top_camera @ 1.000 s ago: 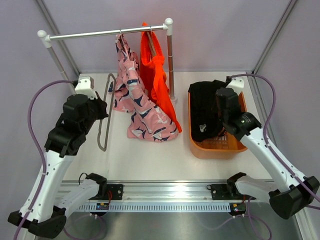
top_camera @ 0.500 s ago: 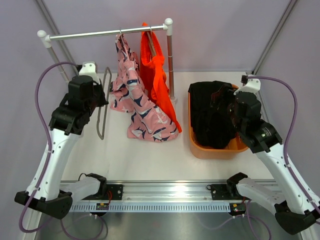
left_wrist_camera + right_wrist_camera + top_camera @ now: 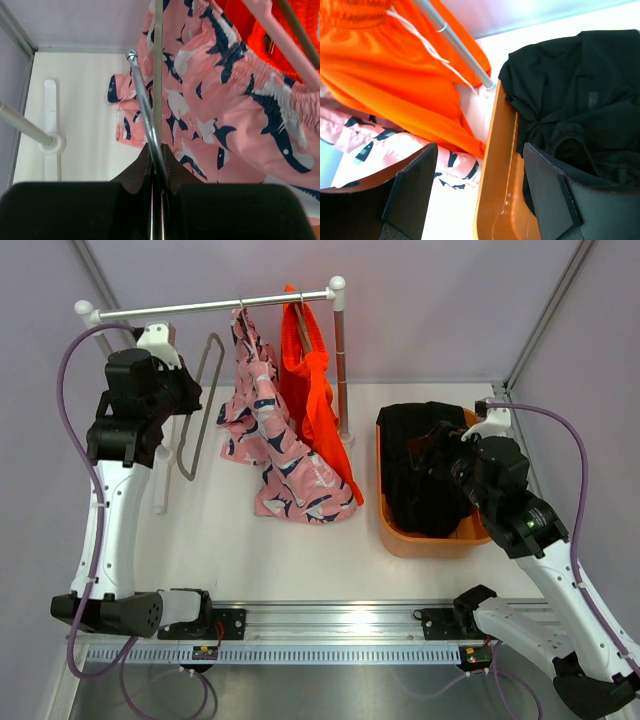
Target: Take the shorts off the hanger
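**A:** Nearest item, right side?
**B:** Right pincer (image 3: 480, 190) spread, holding nothing, above the orange basket (image 3: 430, 540). Black shorts (image 3: 420, 480) heaped inside it.
**A:** Left arm?
**B:** Left pincer (image 3: 156, 170) pressed tight on the hook of a bare hanger (image 3: 195, 405), raised at far left, just beside the pink shorts (image 3: 270, 440).
**A:** Far end?
**B:** Pink shorts and orange shorts (image 3: 310, 390) hang side by side from the rail (image 3: 200, 308).

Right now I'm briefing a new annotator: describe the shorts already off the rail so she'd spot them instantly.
At the scene's right sits an orange basket. The black shorts lie crumpled inside it. They alone are plain dark and off the clothes rail; the pink printed shorts and orange shorts hang there.
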